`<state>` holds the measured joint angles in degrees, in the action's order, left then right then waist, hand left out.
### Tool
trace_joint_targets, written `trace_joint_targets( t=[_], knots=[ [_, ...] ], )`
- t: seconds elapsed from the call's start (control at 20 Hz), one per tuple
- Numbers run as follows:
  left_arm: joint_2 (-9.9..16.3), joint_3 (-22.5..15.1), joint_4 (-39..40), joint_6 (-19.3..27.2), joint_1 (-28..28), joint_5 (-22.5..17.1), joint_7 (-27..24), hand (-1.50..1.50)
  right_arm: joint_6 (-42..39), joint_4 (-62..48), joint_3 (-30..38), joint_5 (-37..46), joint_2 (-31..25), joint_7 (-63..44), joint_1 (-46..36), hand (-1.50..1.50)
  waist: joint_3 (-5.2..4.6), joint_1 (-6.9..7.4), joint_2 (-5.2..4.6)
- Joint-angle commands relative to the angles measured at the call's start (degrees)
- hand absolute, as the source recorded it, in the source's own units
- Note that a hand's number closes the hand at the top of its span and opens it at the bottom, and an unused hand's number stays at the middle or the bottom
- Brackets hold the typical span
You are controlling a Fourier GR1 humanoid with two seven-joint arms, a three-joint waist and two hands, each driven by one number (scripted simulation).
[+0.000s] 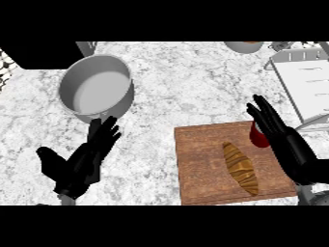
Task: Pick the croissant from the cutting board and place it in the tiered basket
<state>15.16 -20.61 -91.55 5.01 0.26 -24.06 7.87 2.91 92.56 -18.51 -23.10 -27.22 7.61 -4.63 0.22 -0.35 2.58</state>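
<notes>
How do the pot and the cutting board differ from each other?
The pot is round, grey and deep; the cutting board is flat, rectangular and brown wood. The pot holds nothing visible, while the cutting board carries a croissant. The pot sits by the left robot hand, the cutting board by the right robot hand. Both rest on the marble counter.

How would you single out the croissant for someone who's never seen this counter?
Find the brown wooden cutting board on the marble counter, lower right. The croissant lies lengthwise near its middle: a long, golden-brown ridged pastry. The only other thing at the board is a small dark red object at its far right edge, partly hidden by the right hand.
</notes>
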Motion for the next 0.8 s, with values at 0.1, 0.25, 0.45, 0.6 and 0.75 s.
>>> trace_joint_targets(
  t=[0.1,0.25,0.45,0.6,0.75],
  knots=[
    [1.3,1.7,1.6,0.9,-3.5,7.4,-5.2,0.00,4.3,-2.9,-0.6,3.7,4.5,-5.9,-6.1,-1.50,-0.24,0.71,-2.61],
    [4.1,4.0,4.8,1.7,-7.5,11.6,-9.0,0.00,13.3,-10.8,-6.7,10.3,14.0,-7.1,-10.7,-1.50,-0.27,1.88,-3.00],
    [3.4,5.3,7.8,-1.1,-8.2,9.3,-10.0,0.00,16.7,-20.8,-6.4,12.0,22.3,0.8,-10.1,-1.50,-0.17,1.17,-2.99],
    [0.9,5.1,15.0,-2.1,-7.0,11.9,-16.6,0.00,18.0,-18.6,-6.1,16.8,21.9,6.1,-10.5,-1.50,-0.23,0.40,-2.69],
    [-1.7,4.4,16.8,-0.1,-7.9,13.0,-16.6,0.00,18.6,-7.0,-8.4,22.5,12.6,-1.3,-7.7,-1.50,-0.28,-0.36,-2.46]
  ],
)
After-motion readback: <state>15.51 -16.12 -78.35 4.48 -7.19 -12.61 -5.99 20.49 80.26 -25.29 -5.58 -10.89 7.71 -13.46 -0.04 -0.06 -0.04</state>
